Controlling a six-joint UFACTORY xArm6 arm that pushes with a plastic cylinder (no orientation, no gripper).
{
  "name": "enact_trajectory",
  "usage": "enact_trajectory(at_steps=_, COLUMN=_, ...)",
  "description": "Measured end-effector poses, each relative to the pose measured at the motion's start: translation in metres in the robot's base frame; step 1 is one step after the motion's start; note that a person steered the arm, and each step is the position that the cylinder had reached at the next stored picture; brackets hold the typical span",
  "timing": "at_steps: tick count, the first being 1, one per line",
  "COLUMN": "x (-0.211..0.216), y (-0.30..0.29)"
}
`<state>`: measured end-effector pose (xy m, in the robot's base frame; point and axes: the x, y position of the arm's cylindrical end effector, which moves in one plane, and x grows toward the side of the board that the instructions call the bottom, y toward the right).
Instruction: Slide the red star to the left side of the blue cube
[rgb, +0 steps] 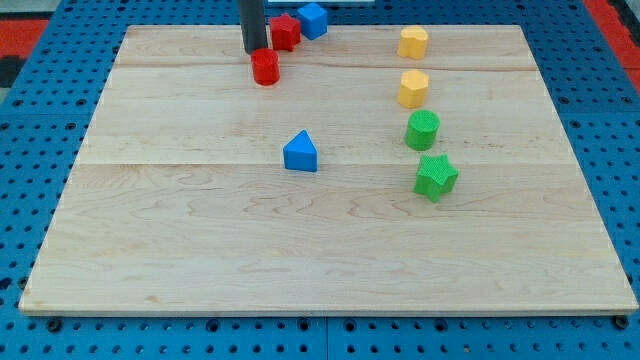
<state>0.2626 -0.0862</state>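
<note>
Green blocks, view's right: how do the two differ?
Shape: the green star has points; the green cylinder is round.
Position: the green star sits nearer the view's bottom, the green cylinder just above it, below the two yellow blocks.
Shared: same green, both on the board, apart from each other.

tool tip (255, 51): at the view's top, just left of the red star, above the red cylinder
red star (285, 32): touching the blue cube to its right
blue cube (313, 20): at the top edge of the surface
red cylinder (265, 67): just below the tip
blue triangular block (300, 152): near centre, alone
yellow blocks (413, 43), (413, 88): in a column at right
green cylinder (422, 130): below the yellows
green star (436, 177): lowest in the column
surface (200, 250): pale wood board
</note>
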Motion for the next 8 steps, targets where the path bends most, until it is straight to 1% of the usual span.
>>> enact_trajectory(at_steps=1, x=0.011, y=0.017)
enact_trajectory(at_steps=2, x=-0.006, y=0.055)
enact_trajectory(at_steps=3, x=-0.024, y=0.063)
enact_trajectory(at_steps=4, x=-0.033, y=0.026)
enact_trajectory(at_steps=5, x=-0.035, y=0.003)
enact_trajectory(at_steps=8, x=-0.044, y=-0.001)
